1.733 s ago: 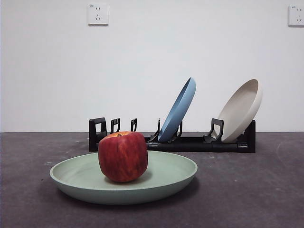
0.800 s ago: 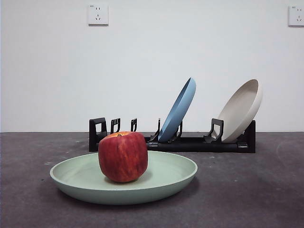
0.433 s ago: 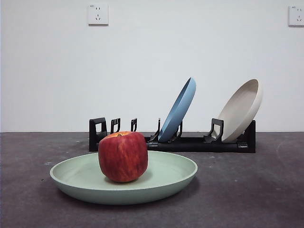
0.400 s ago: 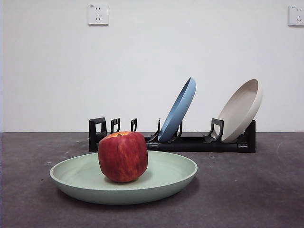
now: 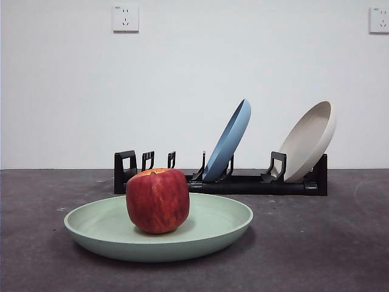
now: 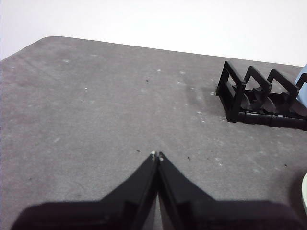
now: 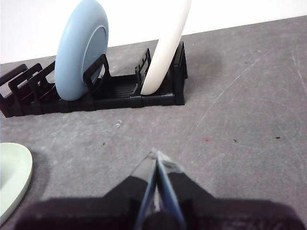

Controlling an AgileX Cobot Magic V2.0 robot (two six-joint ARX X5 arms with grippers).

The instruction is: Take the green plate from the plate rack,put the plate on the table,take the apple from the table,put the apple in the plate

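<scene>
The green plate (image 5: 206, 228) lies flat on the table (image 5: 316, 243) in the front view, in front of the plate rack (image 5: 243, 182). The dark red apple (image 5: 157, 200) stands upright in the plate. My left gripper (image 6: 157, 155) is shut and empty over bare table, with the rack's empty slots (image 6: 254, 93) beyond it. My right gripper (image 7: 156, 155) is shut and empty, away from the plate's rim (image 7: 14, 177) and short of the rack (image 7: 120, 96). Neither gripper shows in the front view.
A blue plate (image 5: 228, 141) and a beige plate (image 5: 309, 141) lean in the rack's middle and right slots; both also show in the right wrist view, blue (image 7: 79, 50) and beige (image 7: 165, 48). The rack's left slots (image 5: 143, 161) hold nothing. A white wall stands behind.
</scene>
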